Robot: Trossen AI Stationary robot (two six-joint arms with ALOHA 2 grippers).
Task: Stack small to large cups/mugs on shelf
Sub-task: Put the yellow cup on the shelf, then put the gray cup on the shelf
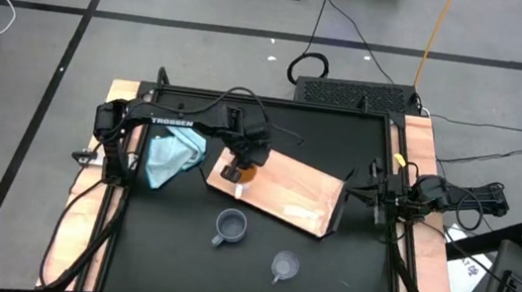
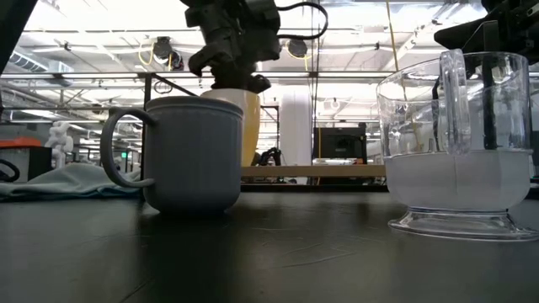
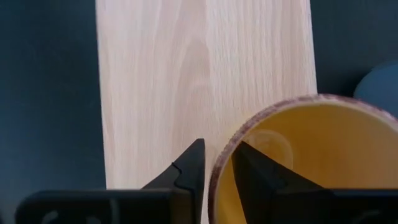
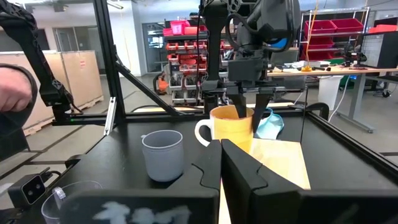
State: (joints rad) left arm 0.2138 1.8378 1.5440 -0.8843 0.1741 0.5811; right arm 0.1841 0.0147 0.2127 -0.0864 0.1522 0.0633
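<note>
Fingers (image 3: 252, 177) of the left gripper (image 3: 217, 171), slightly parted, straddle the orange mug's (image 3: 311, 162) rim on the shelf (image 3: 186, 81); the arm reads "TROSSEN"; right gripper (image 4: 221, 165) closed, empty.

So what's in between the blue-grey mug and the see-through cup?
Nothing: in the high view only bare black tabletop lies between the blue-grey mug and the clear cup.

- Open black tabletop (image 1: 168, 254) at 7 o'clock of the blue-grey mug (image 1: 230, 226); free passage there.
- Clear cup (image 1: 284, 266) at 4 o'clock of that mug, gap between.
- Teal cloth (image 1: 172, 155) blocking at 9 o'clock of the shelf (image 1: 299, 199).
- Bare shelf wood at 3 o'clock of the orange mug (image 1: 248, 174).
</note>
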